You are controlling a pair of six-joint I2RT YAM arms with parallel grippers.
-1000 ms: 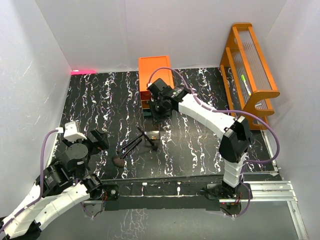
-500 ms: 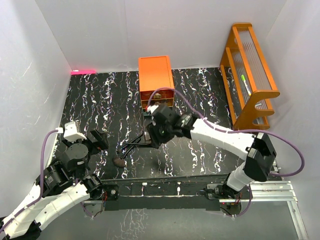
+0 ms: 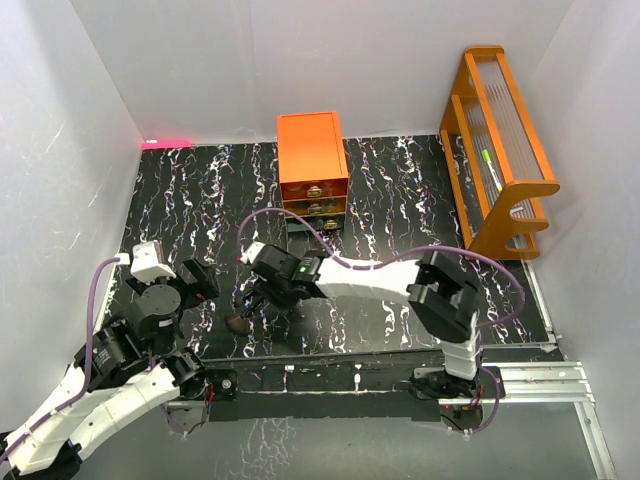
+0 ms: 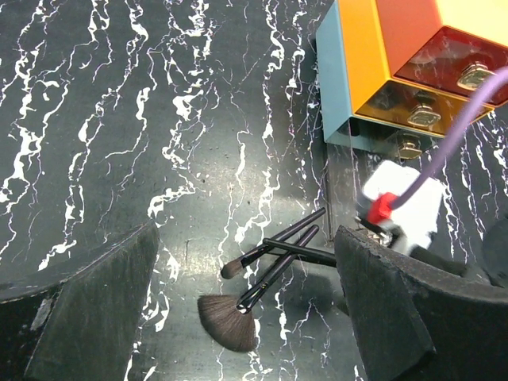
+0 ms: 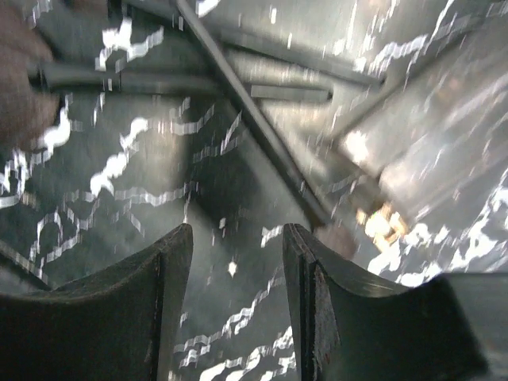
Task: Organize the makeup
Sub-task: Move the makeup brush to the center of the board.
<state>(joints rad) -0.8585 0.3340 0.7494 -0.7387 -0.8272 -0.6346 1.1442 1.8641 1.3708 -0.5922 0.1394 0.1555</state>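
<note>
Three long black makeup brushes (image 3: 252,300) lie crossed on the black marbled table (image 3: 200,200) in front of the drawer chest. In the left wrist view a brown fan head (image 4: 230,321) and a small round head (image 4: 232,270) point toward me. My right gripper (image 3: 265,292) hovers low over the brush handles (image 5: 246,111), open, with only bare table between its fingers (image 5: 171,270). My left gripper (image 3: 200,285) stands wide open to the left of the brushes, holding nothing. Other makeup is out of view.
The orange drawer chest (image 3: 312,165) stands at the back middle with a bottom drawer pulled out. An orange wooden rack (image 3: 500,150) leans at the right wall with a green item inside. A blurred shiny object (image 5: 413,163) lies right of the handles.
The right arm swung from the drawer chest down and left to the brushes, and its jaws went from shut to open. The left arm stayed put.
</note>
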